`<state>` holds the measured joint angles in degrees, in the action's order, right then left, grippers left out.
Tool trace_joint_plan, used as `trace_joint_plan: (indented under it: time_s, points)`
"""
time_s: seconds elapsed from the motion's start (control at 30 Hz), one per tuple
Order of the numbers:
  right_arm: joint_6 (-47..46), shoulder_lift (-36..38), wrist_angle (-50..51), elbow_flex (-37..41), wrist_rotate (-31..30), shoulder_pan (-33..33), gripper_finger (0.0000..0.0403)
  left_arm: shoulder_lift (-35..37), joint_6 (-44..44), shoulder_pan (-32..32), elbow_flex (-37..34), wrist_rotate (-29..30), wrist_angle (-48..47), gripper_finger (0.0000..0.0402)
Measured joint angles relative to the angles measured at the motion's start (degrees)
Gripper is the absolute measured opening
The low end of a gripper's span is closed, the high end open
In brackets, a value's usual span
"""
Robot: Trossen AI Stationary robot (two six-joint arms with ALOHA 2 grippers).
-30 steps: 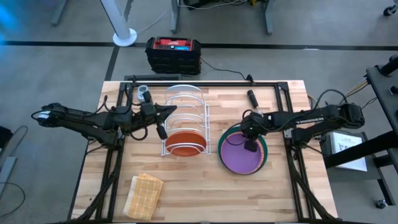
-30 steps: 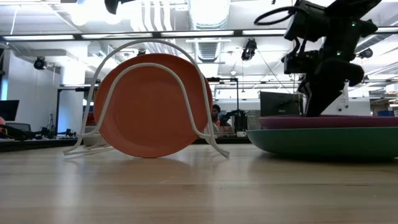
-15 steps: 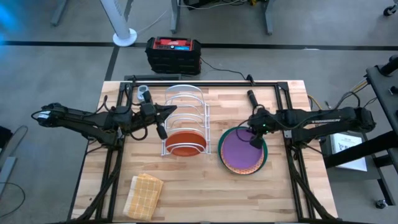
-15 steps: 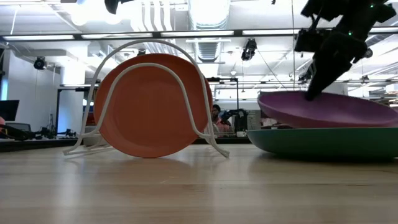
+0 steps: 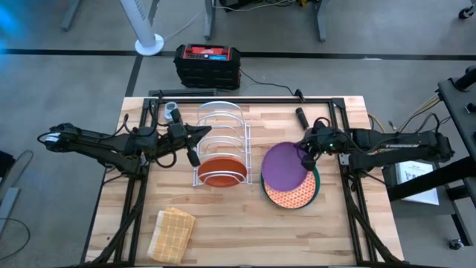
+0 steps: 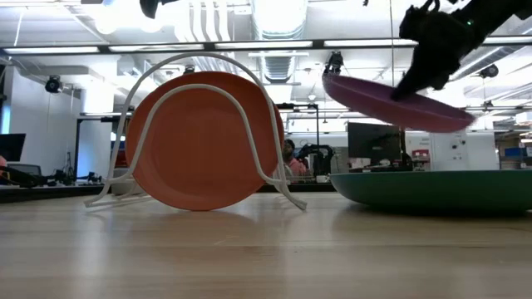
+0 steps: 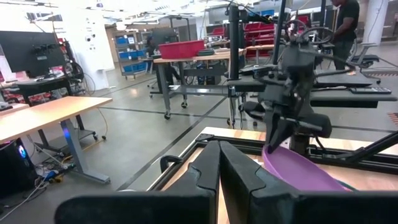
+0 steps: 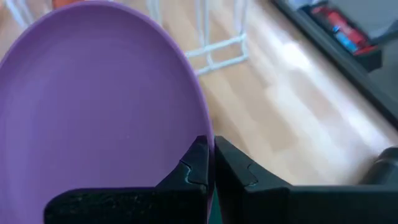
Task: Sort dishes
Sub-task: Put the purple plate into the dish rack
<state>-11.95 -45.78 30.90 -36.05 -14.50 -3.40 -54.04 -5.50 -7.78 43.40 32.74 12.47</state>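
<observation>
- Progress on the sorting is judged to be at an early stage, with one dish racked, one in hand and the rest stacked.
- On the left of the wooden surface (image 5: 245,223), a tan woven cloth (image 5: 172,234) is seen near the front edge; it is no part of the sorting.
- The left claw (image 5: 195,145) is held just beside the white wire rack (image 5: 221,126), with its fingers (image 7: 219,167) pressed together and nothing between them; this arm is judged to be waiting.
- One plain orange plate (image 5: 222,170) is already stood on edge in the rack's front slot, as the low view confirms (image 6: 202,139); the slots behind it are seen unfilled.
- To the right of the rack, a purple plate (image 5: 286,165) is gripped at its rim by the right claw (image 5: 307,158), lifted clear and tilted above the stack.
- Beneath it, an orange-patterned plate (image 5: 291,195) is uncovered, resting in the larger teal-green plate (image 5: 315,186).
- The purple plate is not yet racked, and the patterned and teal-green plates are left to be sorted.
- No clear glass plate can be made out.
</observation>
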Motion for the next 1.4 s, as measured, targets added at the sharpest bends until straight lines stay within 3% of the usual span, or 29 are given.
trace_joint_plan:
  time_s: [0.2,0.73,1.1,1.4]
  points:
    - [1.15,1.20,-6.20,0.00,-3.91,0.02,0.0000,0.00,-0.03,-0.01,0.00,1.91,-0.02,0.0000]
    - [11.10,-0.71,-29.92,0.02,-6.90,0.15,0.0000,0.00,-2.42,-0.01,-0.02,3.29,-0.05,0.0000]
    - [15.11,-5.37,-44.85,2.74,-10.60,0.90,0.0000,-1.52,-3.35,-0.01,0.00,13.12,-0.35,0.0000]
    - [18.12,-10.27,-54.20,3.88,-20.82,4.51,0.0000,-2.67,-5.84,-0.01,-0.01,17.93,1.01,0.0000]
